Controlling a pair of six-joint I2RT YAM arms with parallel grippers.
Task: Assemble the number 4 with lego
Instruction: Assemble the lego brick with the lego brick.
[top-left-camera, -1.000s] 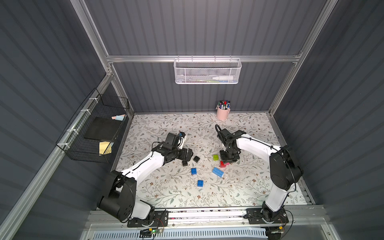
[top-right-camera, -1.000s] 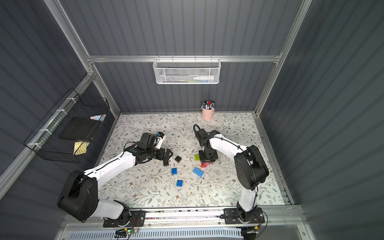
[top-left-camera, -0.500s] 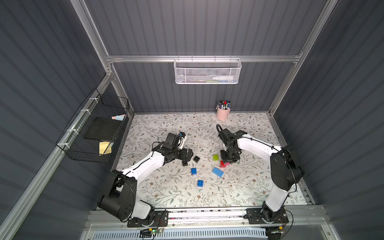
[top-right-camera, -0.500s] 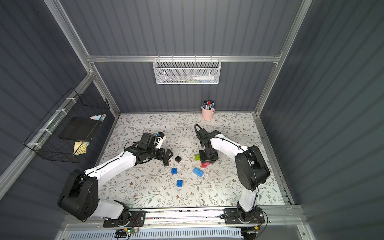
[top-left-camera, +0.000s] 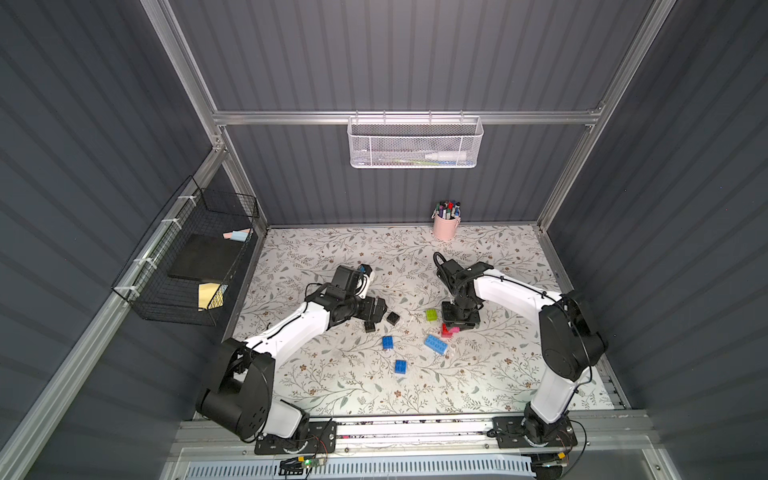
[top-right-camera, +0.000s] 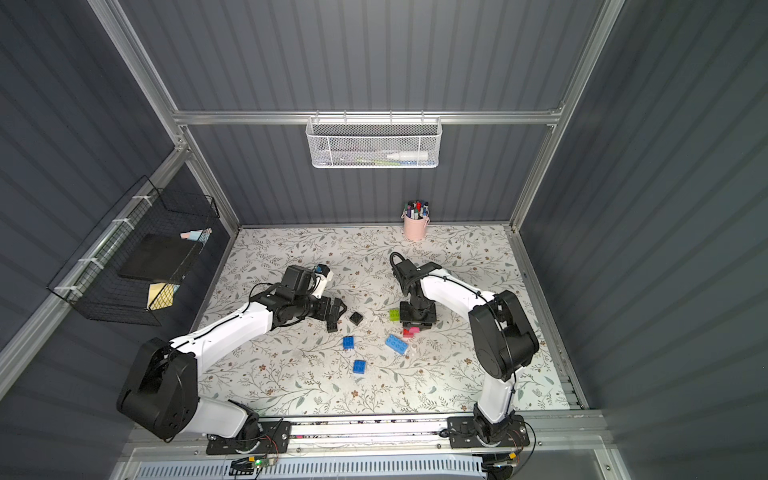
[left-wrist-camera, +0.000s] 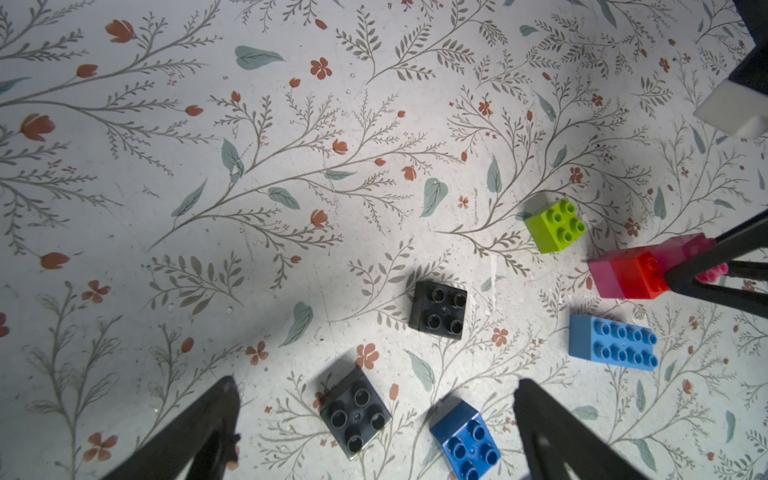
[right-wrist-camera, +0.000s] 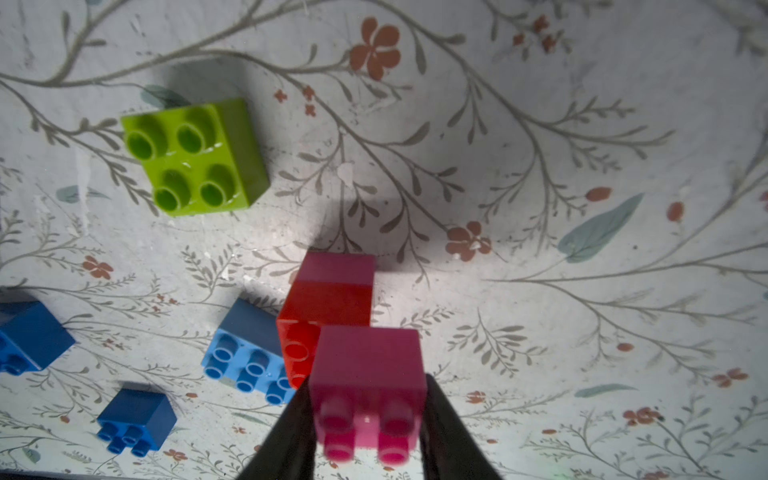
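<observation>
1. Flanking the near pink brick (right-wrist-camera: 368, 365), the right gripper (right-wrist-camera: 368, 384) stands narrow, one finger (right-wrist-camera: 286, 432) close on each side. Whether the pads press the brick or merely stand against it cannot be told.
2. That brick sits on the red brick (right-wrist-camera: 328, 307), offset so that some red studs show. A far pink brick (right-wrist-camera: 336, 266) joins the red one's other end. All three appear to stand stacked upright on the table (right-wrist-camera: 582, 124), studs pointing up toward the gripper. Judgement: this is an early part of the number 4, with most bricks unjoined.
3. The light blue brick (left-wrist-camera: 613, 340) lies just beside the joined stack, not touching it, its long axis aslant to the stack. The lime green brick (right-wrist-camera: 195, 158) stands studs-up, near but apart. Both are closer to the right arm.
4. The left gripper (left-wrist-camera: 376, 384) is spread wide and empty, low over the table. One black brick (left-wrist-camera: 355, 415) lies between its fingers. A second black brick (left-wrist-camera: 438, 309) lies just ahead, and a dark blue brick (left-wrist-camera: 465, 440) lies just inside one finger.
5. Judgement: the left arm is nearer the black bricks. The one between its jaws sits turned cornerwise to the closing line, so the pads would meet corners, and the brick may twist.
</observation>
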